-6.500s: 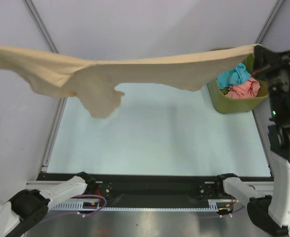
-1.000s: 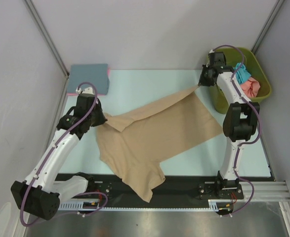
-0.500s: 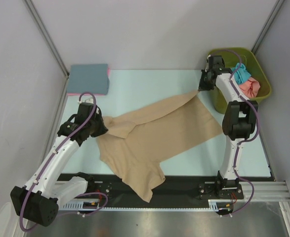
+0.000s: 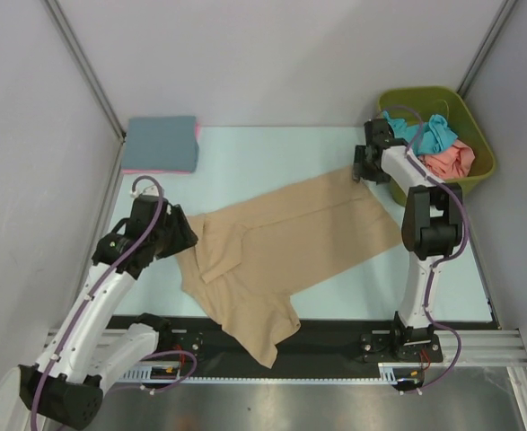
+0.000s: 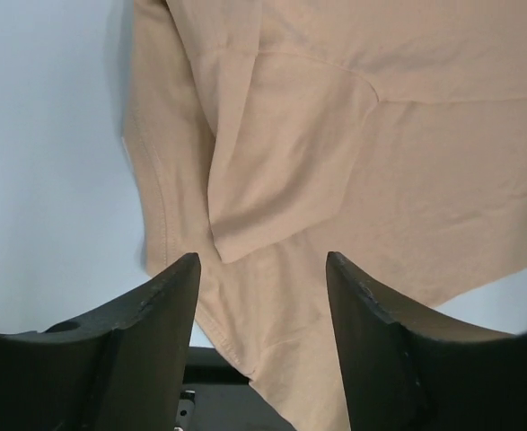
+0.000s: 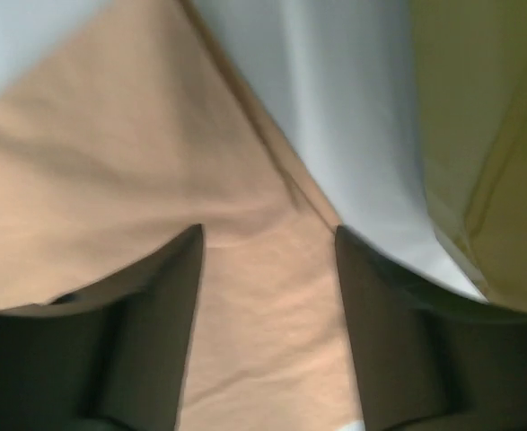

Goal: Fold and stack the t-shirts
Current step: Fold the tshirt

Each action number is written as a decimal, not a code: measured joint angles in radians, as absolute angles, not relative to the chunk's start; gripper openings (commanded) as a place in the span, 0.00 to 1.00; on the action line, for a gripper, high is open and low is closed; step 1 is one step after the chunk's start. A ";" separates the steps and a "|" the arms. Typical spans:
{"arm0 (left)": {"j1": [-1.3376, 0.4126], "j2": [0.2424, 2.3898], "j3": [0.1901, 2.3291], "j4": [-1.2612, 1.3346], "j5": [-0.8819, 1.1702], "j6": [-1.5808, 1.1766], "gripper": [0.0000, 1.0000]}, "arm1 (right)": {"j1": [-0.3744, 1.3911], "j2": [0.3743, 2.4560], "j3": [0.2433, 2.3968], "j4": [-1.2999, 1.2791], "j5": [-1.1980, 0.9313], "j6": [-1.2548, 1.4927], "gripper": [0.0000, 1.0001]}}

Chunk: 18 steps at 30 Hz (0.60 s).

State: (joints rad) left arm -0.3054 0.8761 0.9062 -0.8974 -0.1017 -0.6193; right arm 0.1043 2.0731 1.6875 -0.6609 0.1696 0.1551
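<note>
Holds left jaws apart over tan shirt at its 9 o'clock edge, right jaws apart above its 1 o'clock corner beside bin; grips nothing.

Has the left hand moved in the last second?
Yes. The left hand has drawn back toward the near edge, farther from the folded blue shirt, and now stands open at the tan shirt's edge.
</note>
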 measured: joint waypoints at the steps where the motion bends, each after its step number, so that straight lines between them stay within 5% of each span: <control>1: -0.305 0.886 0.919 -0.900 -0.113 -0.616 0.64 | 0.115 2.070 1.691 -0.643 0.172 0.146 0.69; 12: -0.146 1.385 1.172 -0.805 -0.187 -0.466 0.69 | 0.197 2.265 2.097 -0.594 0.131 0.121 0.85; 18: -0.071 1.631 1.292 -0.777 -0.154 -0.364 0.54 | 0.187 2.342 2.103 -0.627 0.085 0.185 0.84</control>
State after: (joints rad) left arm -0.0711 1.6310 1.2919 -0.7769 -0.1543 -0.3645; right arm 0.1875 2.3421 2.1025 -0.6266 0.0853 0.1852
